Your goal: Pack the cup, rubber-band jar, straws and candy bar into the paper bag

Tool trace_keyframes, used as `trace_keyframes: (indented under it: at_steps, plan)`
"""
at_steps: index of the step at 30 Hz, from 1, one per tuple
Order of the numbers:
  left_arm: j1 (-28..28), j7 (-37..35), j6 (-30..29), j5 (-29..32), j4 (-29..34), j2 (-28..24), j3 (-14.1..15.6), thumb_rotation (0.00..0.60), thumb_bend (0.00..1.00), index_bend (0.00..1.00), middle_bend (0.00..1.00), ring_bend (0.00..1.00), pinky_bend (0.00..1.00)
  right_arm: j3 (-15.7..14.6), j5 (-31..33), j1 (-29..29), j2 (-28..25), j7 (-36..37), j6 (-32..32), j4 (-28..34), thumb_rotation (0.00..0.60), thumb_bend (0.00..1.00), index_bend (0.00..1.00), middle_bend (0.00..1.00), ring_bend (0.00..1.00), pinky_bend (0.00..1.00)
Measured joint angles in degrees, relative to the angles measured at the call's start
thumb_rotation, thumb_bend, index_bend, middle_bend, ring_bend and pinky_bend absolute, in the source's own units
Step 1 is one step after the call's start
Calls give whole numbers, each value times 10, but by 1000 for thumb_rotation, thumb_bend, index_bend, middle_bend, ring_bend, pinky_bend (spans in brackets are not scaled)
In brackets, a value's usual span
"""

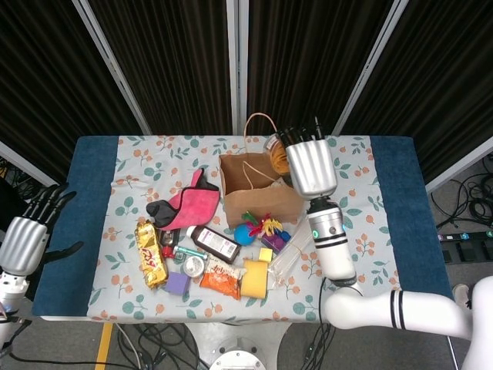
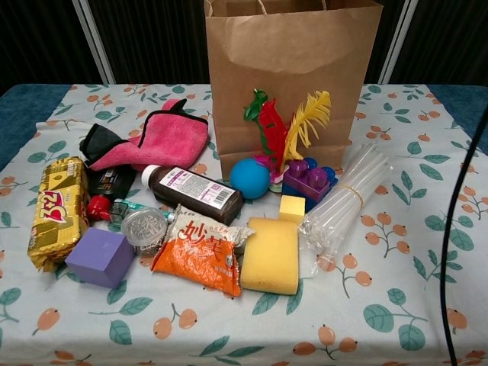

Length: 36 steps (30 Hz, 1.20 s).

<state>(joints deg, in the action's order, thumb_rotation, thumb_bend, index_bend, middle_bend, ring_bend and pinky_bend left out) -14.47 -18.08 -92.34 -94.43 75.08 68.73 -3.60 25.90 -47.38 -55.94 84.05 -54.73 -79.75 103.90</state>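
The rubber-band jar (image 1: 276, 153) is held in the fingers (image 1: 296, 137) of the right hand (image 1: 310, 168), at the paper bag (image 1: 262, 202)'s one-o'clock rim. If released off-centre, the rim could be clipped and the bag tipped. The left hand (image 1: 23, 240) is kept spread, grasping nothing.

The right hand (image 1: 310, 166) has a silver-grey metal back plate and slim black fingers (image 1: 296, 135). Below it sits a white cylindrical wrist with a small green light, then a glossy white forearm (image 1: 389, 312) ringed by black bands. The left hand (image 1: 23, 239) matches it: silver-grey shell, black fingers, white wrist below.
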Motion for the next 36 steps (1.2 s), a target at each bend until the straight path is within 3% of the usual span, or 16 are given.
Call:
trace_keyframes:
  at_steps: [7, 12, 16, 26, 36]
  plan:
    - [1, -5, -4, -3, -9, 6, 0, 600, 30, 142, 164, 84, 200, -7, 7, -35, 45, -13, 2, -19, 600, 112, 488, 400, 301, 0]
    - [0, -9, -5, -3, -12, 8, -1, 600, 30, 136, 165, 84, 200, -15, 18, -38, 45, -21, 8, -2, 600, 8, 300, 285, 201, 0]
    - [2, -11, -7, -3, -11, 7, -1, 600, 31, 135, 165, 84, 200, -17, 39, -38, 39, -24, 14, 15, 600, 0, 179, 204, 118, 0]
    - [2, -8, -8, -5, -5, 4, -1, 600, 30, 136, 165, 85, 200, -19, 49, -37, 24, -10, 10, 33, 600, 0, 122, 140, 59, 0]
    - [-1, -3, -6, -9, 2, 3, -1, 600, 30, 136, 164, 84, 200, -17, -15, 0, -24, 20, -49, 71, 600, 0, 122, 160, 71, 0]
